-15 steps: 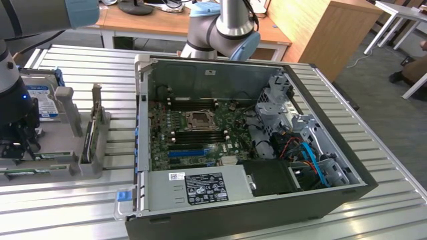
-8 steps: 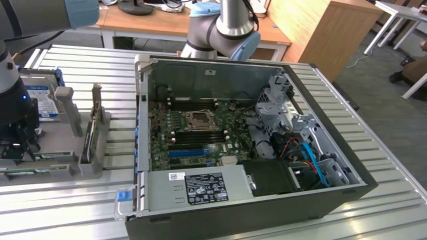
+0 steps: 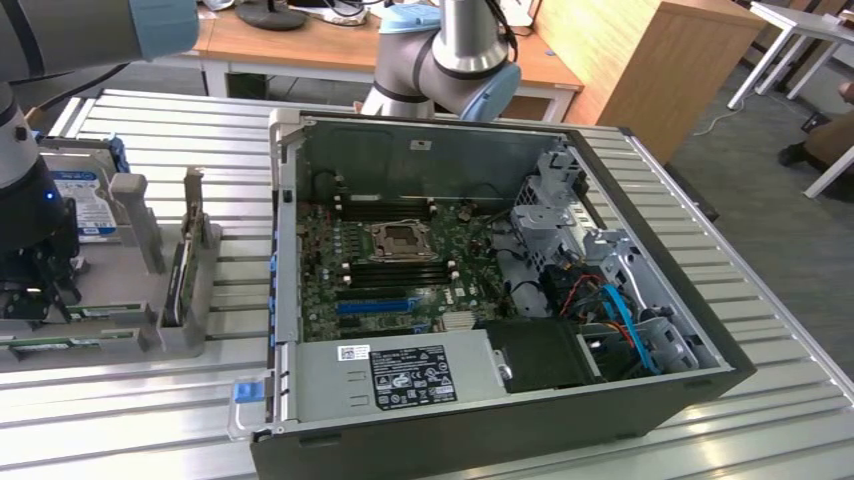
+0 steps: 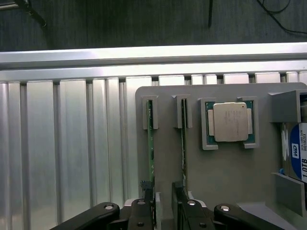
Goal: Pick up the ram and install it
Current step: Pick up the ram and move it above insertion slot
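Oblique overview; downward wrist close-up

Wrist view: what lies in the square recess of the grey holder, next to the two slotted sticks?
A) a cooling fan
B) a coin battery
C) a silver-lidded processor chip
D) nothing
C: a square processor chip with a silver lid lies flat in the recess of the grey holder, between the slotted ram sticks and the hard drive.
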You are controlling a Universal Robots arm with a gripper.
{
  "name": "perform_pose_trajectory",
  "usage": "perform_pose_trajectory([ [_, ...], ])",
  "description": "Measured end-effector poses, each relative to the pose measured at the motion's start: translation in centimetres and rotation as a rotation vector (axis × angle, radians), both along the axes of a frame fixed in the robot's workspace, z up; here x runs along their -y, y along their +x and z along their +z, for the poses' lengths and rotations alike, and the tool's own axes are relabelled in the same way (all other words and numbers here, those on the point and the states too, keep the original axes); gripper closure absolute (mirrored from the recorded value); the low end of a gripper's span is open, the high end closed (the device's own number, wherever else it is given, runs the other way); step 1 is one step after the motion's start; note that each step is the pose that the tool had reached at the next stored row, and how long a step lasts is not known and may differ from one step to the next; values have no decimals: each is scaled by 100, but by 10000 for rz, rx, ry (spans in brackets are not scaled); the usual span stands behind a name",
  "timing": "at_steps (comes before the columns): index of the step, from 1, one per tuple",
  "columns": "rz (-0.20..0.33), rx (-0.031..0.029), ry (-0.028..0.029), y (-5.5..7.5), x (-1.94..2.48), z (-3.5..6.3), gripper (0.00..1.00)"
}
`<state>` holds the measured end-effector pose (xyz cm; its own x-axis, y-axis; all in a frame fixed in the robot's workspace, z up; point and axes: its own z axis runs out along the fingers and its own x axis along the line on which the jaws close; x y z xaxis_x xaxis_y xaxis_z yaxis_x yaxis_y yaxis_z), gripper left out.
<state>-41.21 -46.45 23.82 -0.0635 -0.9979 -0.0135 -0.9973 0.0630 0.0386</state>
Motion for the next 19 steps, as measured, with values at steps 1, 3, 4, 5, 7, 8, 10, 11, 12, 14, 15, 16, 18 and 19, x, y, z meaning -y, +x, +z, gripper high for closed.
perform_pose_trajectory([
  [1, 0, -2, -1, 0, 0, -4, 70],
  [3, 0, -3, -1, 0, 0, -13, 70],
  [4, 0, -3, -2, 0, 0, -17, 70],
  [5, 0, -2, -1, 0, 0, -23, 70],
  [7, 0, -4, -2, 0, 0, -29, 70],
  [8, 0, -4, -2, 0, 0, -29, 70],
  [10, 0, -2, -1, 0, 5, -31, 70],
  [11, 3, -1, -1, 1, 16, -32, 70],
  [12, 3, -2, -2, 0, 26, -31, 70],
  [14, 1, -3, -2, -1, 32, -30, 70],
  [15, 1, -1, -1, -1, 32, -32, 70],
  [16, 1, 4, 0, -2, 33, -40, 70],
  [18, 3, 9, -2, -3, 34, -53, 70],
  [19, 3, 8, -3, -4, 35, -56, 70],
])
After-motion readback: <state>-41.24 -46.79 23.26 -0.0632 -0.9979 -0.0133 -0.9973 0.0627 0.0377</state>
